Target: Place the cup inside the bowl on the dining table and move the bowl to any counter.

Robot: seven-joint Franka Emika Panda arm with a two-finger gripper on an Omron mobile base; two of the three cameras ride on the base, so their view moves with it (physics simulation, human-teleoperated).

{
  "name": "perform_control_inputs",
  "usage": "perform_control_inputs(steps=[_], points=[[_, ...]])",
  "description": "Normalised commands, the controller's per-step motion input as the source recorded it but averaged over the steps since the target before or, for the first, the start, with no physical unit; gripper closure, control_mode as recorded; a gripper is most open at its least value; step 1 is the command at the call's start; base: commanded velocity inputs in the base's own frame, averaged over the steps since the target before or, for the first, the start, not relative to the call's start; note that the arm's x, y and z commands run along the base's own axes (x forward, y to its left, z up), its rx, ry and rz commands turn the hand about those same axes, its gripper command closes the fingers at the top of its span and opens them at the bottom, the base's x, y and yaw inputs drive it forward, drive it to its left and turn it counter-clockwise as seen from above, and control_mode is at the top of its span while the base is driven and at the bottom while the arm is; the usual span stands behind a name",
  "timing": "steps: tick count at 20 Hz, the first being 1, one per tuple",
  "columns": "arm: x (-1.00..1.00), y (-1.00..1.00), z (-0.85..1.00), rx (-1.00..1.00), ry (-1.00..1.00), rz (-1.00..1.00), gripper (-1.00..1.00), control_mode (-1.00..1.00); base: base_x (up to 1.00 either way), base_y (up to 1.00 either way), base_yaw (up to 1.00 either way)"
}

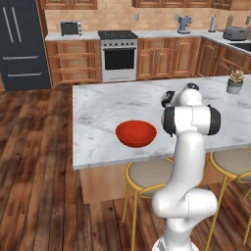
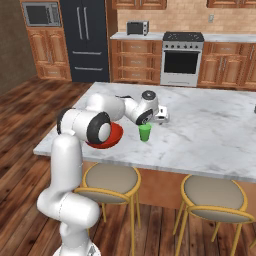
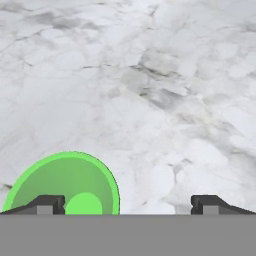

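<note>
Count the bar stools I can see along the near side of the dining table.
2. One stool sits under the dining table edge just right of the arm; the second stool is further right. More may be out of frame.

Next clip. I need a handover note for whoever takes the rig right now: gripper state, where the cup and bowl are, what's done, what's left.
Gripper: open, holding nothing, poised above the dining table, just beside the cup. From the hand camera the cup sits off toward one finger, not centred between the two.
Cup: upright on the table, beside the bowl, not in it.
Bowl: on the table near its front edge, empty in the left base view.
Done: approach to the cup.
Left: centre on the cup, grasp it, put it in the bowl, then carry the bowl to a counter.
</note>
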Motion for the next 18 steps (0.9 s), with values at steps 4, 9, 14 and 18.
perform_control_inputs(steps=[4, 9, 14, 18], points=[[0.0, 0.0, -0.16, 0.0, 0.0, 0.0, -1.0, -1.0, 0.0, 0.0, 0.0], [0.0, 0.0, -0.23, 0.0, 0.0, 0.0, -1.0, -1.0, 0.0, 0.0, 0.0], [0.02, 0.0, -0.21, 0.0, 0.0, 0.0, -1.0, -1.0, 0.0, 0.0, 0.0], [0.06, 0.0, -0.13, 0.0, 0.0, 0.0, -1.0, -1.0, 0.0, 0.0, 0.0]])
